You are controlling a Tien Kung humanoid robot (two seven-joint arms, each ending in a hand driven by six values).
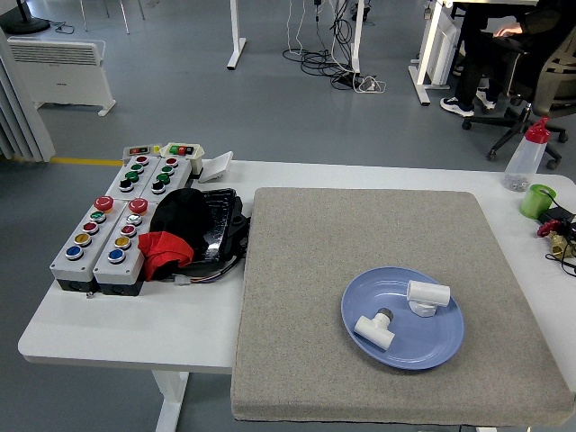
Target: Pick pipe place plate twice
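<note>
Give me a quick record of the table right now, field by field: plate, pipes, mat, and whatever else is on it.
plate: blue plate, on the grey mat, right of centre
pipes: two white pipe fittings, both on the plate; T-shaped fitting at its left, elbow fitting at its upper right
left side: button boxes, black and red cloth
right edge: spray bottle, green cup
robot hands: neither in view

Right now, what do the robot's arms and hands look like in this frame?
Neither arm nor hand is in view, so nothing of their look can be told. The head view shows the blue plate holding two white pipe fittings, on the grey mat.
</note>
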